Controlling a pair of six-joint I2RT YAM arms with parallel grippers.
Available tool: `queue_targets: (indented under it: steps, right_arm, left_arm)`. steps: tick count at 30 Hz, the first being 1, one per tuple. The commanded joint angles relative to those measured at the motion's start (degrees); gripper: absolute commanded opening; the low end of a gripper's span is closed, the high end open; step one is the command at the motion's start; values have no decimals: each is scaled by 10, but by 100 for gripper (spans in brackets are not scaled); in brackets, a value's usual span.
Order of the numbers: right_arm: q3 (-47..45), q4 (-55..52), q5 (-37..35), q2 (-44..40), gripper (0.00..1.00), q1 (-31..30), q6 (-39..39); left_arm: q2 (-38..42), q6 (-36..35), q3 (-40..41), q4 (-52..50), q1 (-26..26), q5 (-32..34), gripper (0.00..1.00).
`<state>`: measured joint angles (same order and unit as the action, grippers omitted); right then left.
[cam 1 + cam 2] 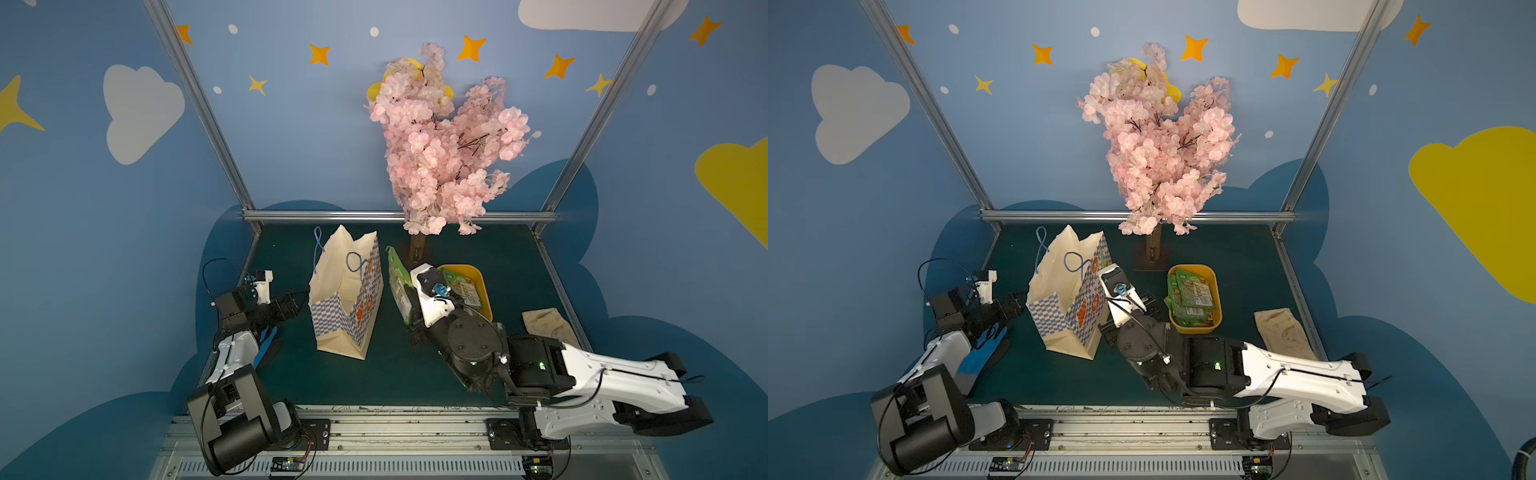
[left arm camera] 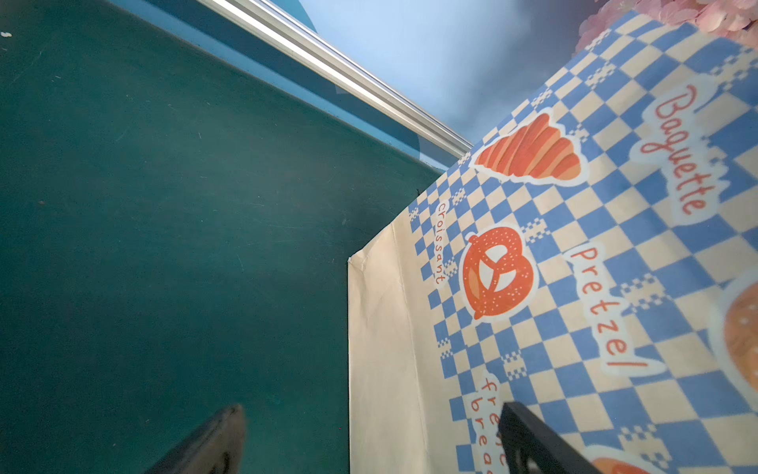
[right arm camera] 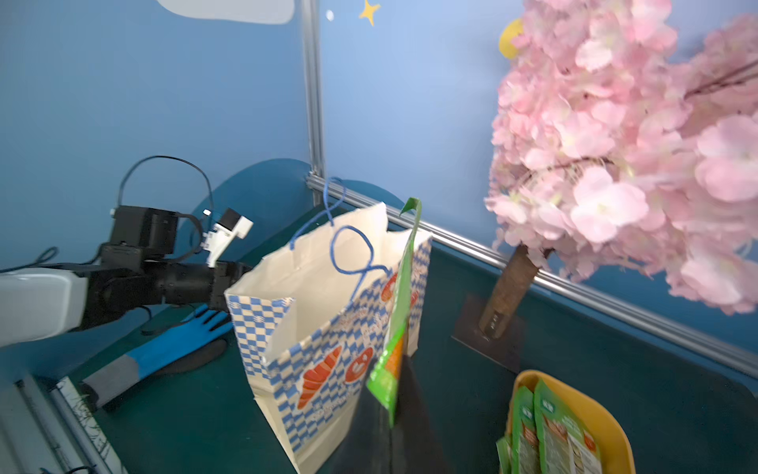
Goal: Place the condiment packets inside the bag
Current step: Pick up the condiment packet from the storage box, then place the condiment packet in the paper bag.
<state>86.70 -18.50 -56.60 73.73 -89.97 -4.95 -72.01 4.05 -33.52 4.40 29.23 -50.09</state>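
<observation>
The checkered paper bag [image 1: 345,291] [image 1: 1067,299] stands upright and open-topped on the green table. My right gripper [image 1: 409,301] [image 3: 391,414] is shut on one green condiment packet [image 1: 397,282] [image 3: 400,312]. It holds the packet on edge just right of the bag's right wall, with the top corner above the rim. Several more condiment packets [image 1: 1192,299] [image 3: 549,435] lie in a yellow tub [image 1: 486,286]. My left gripper [image 1: 298,306] [image 2: 375,431] is open and empty, close against the bag's left wall [image 2: 574,266].
A pink blossom tree [image 1: 440,145] on a trunk and plate [image 1: 417,249] stands behind the bag and tub. A beige cloth glove [image 1: 548,326] lies at the right edge, and a blue glove [image 1: 988,349] lies under the left arm. A metal rail [image 1: 395,215] bounds the back.
</observation>
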Motion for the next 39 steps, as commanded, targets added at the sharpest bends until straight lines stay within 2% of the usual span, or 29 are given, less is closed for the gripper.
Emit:
queue_targets:
  steps: [1,11,24,30,39]
  right_arm:
    - [61,73,1,46,0,-7,77]
    - [279,26,44,213,0,57,52]
    - [392,-19,150,341,0,169,-56]
    - [437,-15,162,387,0,174,-49]
    - [492,38,154,403,0,155,-4]
  left_arm:
    - [4,-6,-3,7,3,-2,100]
    - [4,-4,-2,10,5,-6,100]
    - [2,-4,0,16,6,-11,100]
    - [0,-4,0,18,6,-12,100]
    - [0,-4,2,20,6,-18,100]
